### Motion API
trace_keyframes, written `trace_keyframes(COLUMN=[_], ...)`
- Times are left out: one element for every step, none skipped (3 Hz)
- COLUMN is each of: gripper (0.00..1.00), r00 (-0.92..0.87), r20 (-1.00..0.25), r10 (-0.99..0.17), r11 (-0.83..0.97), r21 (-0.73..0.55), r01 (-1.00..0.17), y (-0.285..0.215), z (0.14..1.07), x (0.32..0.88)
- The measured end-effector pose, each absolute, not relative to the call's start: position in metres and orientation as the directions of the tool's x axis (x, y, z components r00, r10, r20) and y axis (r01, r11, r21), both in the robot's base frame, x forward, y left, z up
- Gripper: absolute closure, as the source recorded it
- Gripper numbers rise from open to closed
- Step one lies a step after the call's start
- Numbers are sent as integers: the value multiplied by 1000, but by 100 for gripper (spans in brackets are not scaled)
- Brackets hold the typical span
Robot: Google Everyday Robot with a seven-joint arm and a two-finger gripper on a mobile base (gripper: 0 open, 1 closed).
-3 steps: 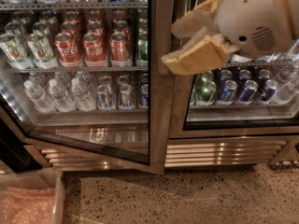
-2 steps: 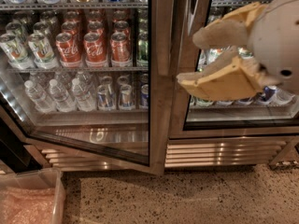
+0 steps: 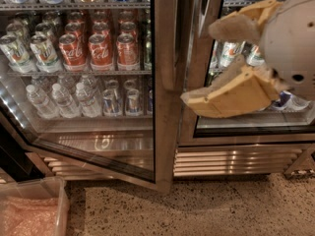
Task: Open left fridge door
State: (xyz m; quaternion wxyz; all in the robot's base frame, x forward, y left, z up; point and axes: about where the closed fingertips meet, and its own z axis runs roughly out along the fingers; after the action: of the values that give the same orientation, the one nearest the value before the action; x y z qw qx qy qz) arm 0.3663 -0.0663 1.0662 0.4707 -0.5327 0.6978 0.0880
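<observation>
The left fridge door [image 3: 165, 107] is a glass pane in a steel frame. It stands partly ajar, with its bottom edge swung out over the floor toward me. Its vertical handle [image 3: 170, 43] is on the right edge. Behind the glass are shelves of red cola cans [image 3: 101, 50], other cans and water bottles [image 3: 61, 100]. My gripper [image 3: 199, 65] is to the right of that door edge, in front of the right glass door [image 3: 246, 127]. Its two tan fingers are spread open and hold nothing.
A clear plastic bin [image 3: 32, 208] with pinkish contents sits on the speckled floor [image 3: 197, 210] at the lower left, below the open door. A steel vent grille [image 3: 236, 161] runs under the right door. The gripper's white wrist [image 3: 290, 43] fills the upper right.
My gripper has moved right, away from the left door's edge, and its fingers look spread wider. The left door has swung open a little wider.
</observation>
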Motion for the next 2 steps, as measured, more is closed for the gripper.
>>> trace_keyframes(gripper=[15, 0], r00=[11, 11], r20=[-751, -751], r10=[-661, -661], r11=[417, 417], r21=[-379, -379], r01=[-826, -826], y=[-66, -66], z=[1066, 1066], x=[366, 366])
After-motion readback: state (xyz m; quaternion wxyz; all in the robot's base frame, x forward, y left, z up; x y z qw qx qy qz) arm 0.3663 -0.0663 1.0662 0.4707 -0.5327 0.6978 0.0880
